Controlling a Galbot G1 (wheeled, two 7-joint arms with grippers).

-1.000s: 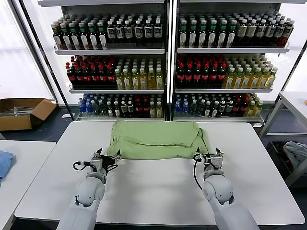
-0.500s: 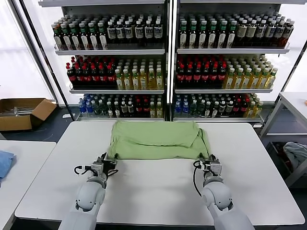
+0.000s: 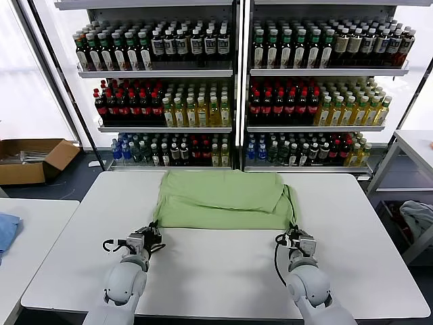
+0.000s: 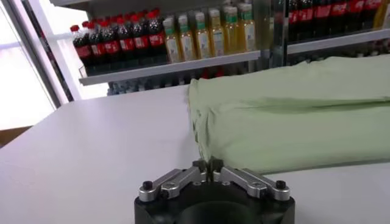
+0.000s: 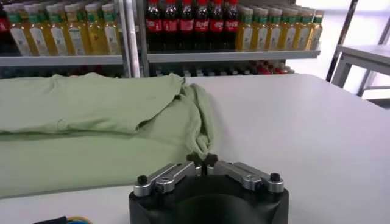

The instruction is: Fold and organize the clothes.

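**Operator:** State the position of the garment.

**Technician:** The light green polo shirt (image 3: pixel 222 200) lies flat on the white bench (image 3: pixel 223 271), in the half toward the drinks shelving (image 3: pixel 237 88) and roughly centred across it. It is folded into a wide band with an upper layer laid over a lower one. The near edge runs almost straight across the bench.

**Operator:** Status of the left pincer?

**Technician:** The left pincer (image 3: pixel 153 235) sits low over the bench at the shirt's near left corner. In the left wrist view, the left pincer (image 4: pixel 208 171) has its fingers pressed together on a narrow tail of green fabric at that corner. The cloth runs from the fingertips up into the shirt (image 4: pixel 292 115).

**Operator:** And the right pincer?

**Technician:** The right pincer (image 3: pixel 292 233) is at the near right corner, level with the left one. In the right wrist view, the right pincer (image 5: pixel 204 163) is closed on the bunched corner of the shirt (image 5: pixel 97 122), where the fabric gathers into a small fold directly above the fingertips.

**Operator:** Surroundings?

**Technician:** A cardboard box (image 3: pixel 30 159) stands on the floor at the robot's left. A blue cloth (image 3: pixel 5 230) lies on an adjoining bench on the same side. A pale cloth (image 3: pixel 418 215) shows at the far right.
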